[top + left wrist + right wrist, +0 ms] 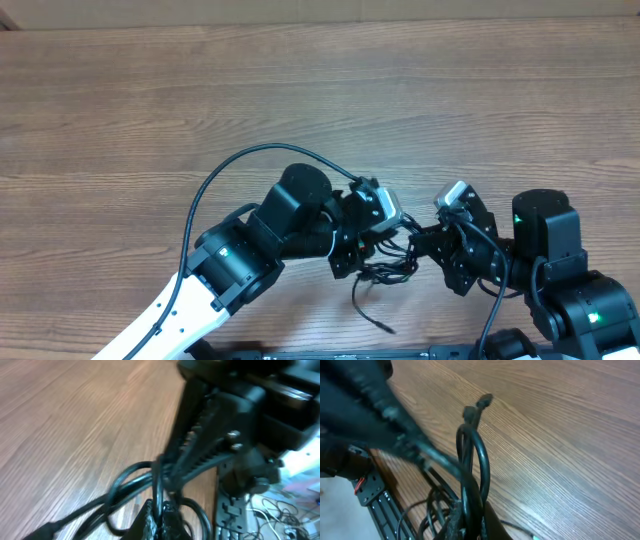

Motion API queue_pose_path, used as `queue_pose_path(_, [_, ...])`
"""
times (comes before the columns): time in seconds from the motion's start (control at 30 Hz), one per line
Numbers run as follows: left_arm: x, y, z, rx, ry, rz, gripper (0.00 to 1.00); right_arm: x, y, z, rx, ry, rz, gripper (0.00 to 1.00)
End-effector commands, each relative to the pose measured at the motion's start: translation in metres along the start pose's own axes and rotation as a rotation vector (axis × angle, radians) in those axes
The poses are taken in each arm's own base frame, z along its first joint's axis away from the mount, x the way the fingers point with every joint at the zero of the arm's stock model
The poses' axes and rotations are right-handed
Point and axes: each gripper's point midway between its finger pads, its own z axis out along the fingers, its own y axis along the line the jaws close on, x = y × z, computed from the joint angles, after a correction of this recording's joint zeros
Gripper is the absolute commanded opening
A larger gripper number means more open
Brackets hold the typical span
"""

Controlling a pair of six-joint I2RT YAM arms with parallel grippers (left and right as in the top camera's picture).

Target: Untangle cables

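The cables (385, 265) are thin black cords bunched between my two grippers near the table's front edge, with one loose end trailing toward the front (372, 318). My left gripper (372, 248) is shut on a cable strand (159, 491) that runs up between its fingers (161, 521). My right gripper (432, 245) is shut on looped cables (470, 467); two plug tips (477, 406) stick up above its fingers (470, 522). The two grippers are close together, almost touching.
The wooden table (300, 100) stretches away behind the arms. A thicker black arm wire (235, 165) arcs over the left arm. A black rail (377, 500) runs along the table's front edge, close to the cables.
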Motion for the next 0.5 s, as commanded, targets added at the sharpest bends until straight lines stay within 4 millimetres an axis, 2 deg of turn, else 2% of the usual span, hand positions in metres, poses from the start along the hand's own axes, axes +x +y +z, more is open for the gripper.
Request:
queue_pose_path(0.0, [-0.01, 0.028, -0.009, -0.172, -0.031, -0.134, 0.29, -0.012, 0.006, -0.006, -0.022, -0.043, 0.03, 0.04])
queue_pose_path(0.03, [-0.01, 0.029, -0.009, -0.178, -0.032, -0.151, 0.41, -0.014, 0.005, -0.006, -0.017, -0.05, 0.059, 0.04])
queue_pose_path(0.1, [-0.009, 0.029, -0.009, -0.177, -0.034, -0.177, 0.53, -0.02, 0.003, -0.007, -0.011, -0.072, 0.116, 0.04])
queue_pose_path(0.13, [-0.009, 0.029, -0.009, -0.177, -0.036, -0.198, 0.56, -0.024, 0.003, -0.007, -0.011, -0.087, 0.147, 0.04])
queue_pose_path(0.23, [-0.009, 0.029, -0.009, -0.176, -0.04, -0.249, 0.57, -0.035, 0.001, -0.008, -0.012, -0.129, 0.209, 0.04])
queue_pose_path(0.47, [-0.009, 0.029, -0.009, -0.176, -0.046, -0.309, 0.79, -0.057, 0.003, -0.012, -0.048, -0.212, 0.285, 0.04])
